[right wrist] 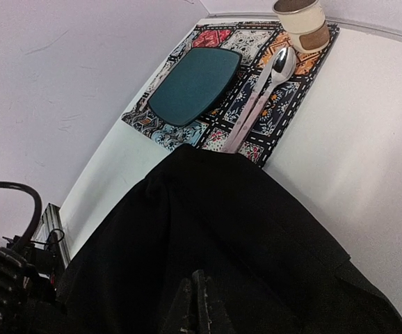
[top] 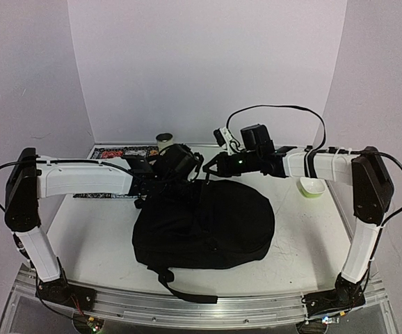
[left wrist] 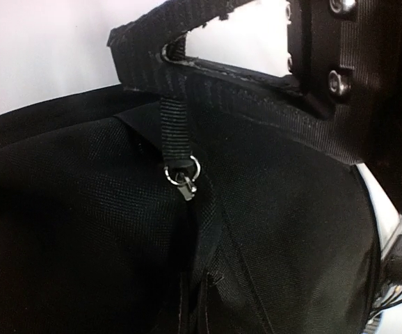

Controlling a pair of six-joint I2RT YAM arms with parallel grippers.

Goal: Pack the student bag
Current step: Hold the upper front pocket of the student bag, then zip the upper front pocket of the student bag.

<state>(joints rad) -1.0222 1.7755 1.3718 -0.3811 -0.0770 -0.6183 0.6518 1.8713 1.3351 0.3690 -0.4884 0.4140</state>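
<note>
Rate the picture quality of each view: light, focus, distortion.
Top external: soft, even light, no glare; the student bag reads as a nearly detailless black mass. Left wrist: weave and metal ring are sharp, the bright background above blown out. Right wrist: wide-angle bends the table edge; the patterned mat is crisp.
</note>
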